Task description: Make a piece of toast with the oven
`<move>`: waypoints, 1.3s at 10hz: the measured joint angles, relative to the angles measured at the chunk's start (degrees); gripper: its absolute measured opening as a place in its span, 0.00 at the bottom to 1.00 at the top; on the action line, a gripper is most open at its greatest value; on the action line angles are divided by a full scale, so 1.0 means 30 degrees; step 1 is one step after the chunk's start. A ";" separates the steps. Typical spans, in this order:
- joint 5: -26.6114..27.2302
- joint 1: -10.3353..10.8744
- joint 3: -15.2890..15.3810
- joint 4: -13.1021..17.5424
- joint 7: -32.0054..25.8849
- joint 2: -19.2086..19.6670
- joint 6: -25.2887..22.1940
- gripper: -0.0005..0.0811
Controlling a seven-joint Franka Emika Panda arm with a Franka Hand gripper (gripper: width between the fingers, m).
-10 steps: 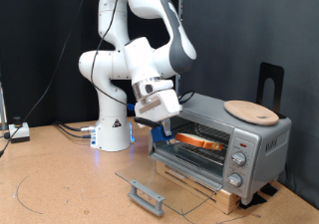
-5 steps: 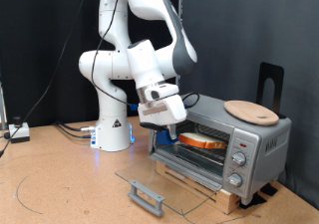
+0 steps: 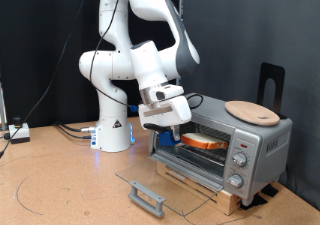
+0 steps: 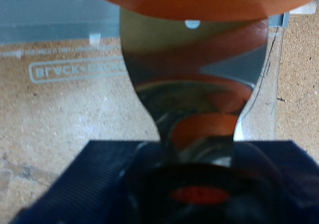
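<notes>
fingers [image 3: 168, 135] at the oven [image 3: 222, 141] mouth | we cannot tell how far open they are | piece of toast [image 3: 204, 140] on the rack inside, at their 3 o'clock | glass door [image 3: 165, 181] down on the worktop [image 3: 60, 185]

Room light is even and moderately bright, apparently overhead; black curtain [image 3: 250, 35] behind soaks it up. White arm [image 3: 130, 60] shows soft highlights, no blown areas. Open glass door [image 3: 165, 182] nearly vanishes, only faint edge reflections. Shadows on the wooden worktop [image 3: 60, 185] are weak. Exterior view is low-res, slightly soft. Wrist view is badly blurred at close range: toast [image 4: 179, 0] is an orange smear, the shiny metal blade [image 4: 194, 85] mirrors orange, bottom goes dark.
</notes>
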 joint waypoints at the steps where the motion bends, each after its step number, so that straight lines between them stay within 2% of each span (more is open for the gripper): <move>1: -0.1018 -0.0362 0.0481 -0.0024 0.0962 0.0002 0.0238 0.49; 3: -0.3224 -0.1561 0.1414 0.0013 0.3759 -0.0067 -0.0377 0.49; 5: -0.4134 -0.2469 0.1332 0.0189 0.5349 -0.0190 -0.1978 0.49; 7: -0.4286 -0.3595 0.0079 0.0422 0.5491 -0.0277 -0.4372 0.49; 10: -0.5020 -0.5342 -0.1690 0.0847 0.5820 -0.0165 -0.7077 0.49; 13: -0.6760 -0.7229 -0.2687 0.1536 0.6506 0.0404 -0.8423 0.49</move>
